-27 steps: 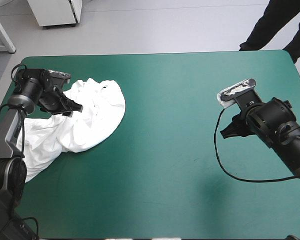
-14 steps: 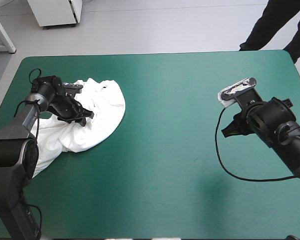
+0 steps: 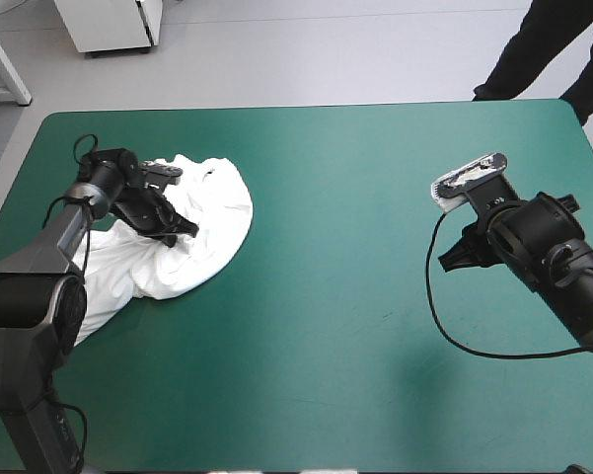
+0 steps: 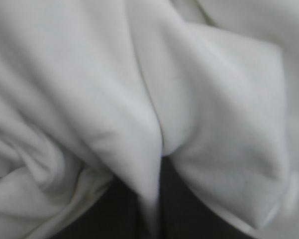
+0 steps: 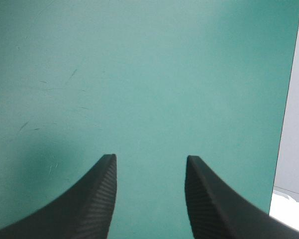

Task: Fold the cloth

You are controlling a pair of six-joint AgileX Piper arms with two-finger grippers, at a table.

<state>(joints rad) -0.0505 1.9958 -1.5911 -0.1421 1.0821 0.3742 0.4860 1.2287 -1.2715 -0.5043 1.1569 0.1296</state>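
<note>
- The T-shirt [image 3: 212, 222] lay as a crumpled white heap on the left part of the table, nearer the far edge than the near one. One trailing end ran back along the left edge toward the robot.
- The teal-green cover [image 3: 355, 346] was bare across the middle and right of the table.
- The left gripper [image 3: 183, 229] was down on the heap, reaching in from the left-edge side. Cloth lay on both sides of it, and a rounded lobe of the T-shirt spread beyond it toward the table's middle.
- In the left wrist view, white folds of the T-shirt [image 4: 89, 99] filled everything ahead of the left gripper [image 4: 151, 199]. Its black fingers [image 4: 189, 209] were drawn almost together, with a ridge of cloth pinched between them and more cloth draped over their tips. It was clenched on the T-shirt.
- The right gripper [image 3: 452, 259] hung over the right part of the table, well apart from the T-shirt and touching nothing.
- In the right wrist view, the right gripper [image 5: 150, 158] was released. Its black fingers [image 5: 97, 194] stood apart with only bare teal-green cover [image 5: 139, 74] between and ahead of them, and an edge of the table showed to one side.
</note>
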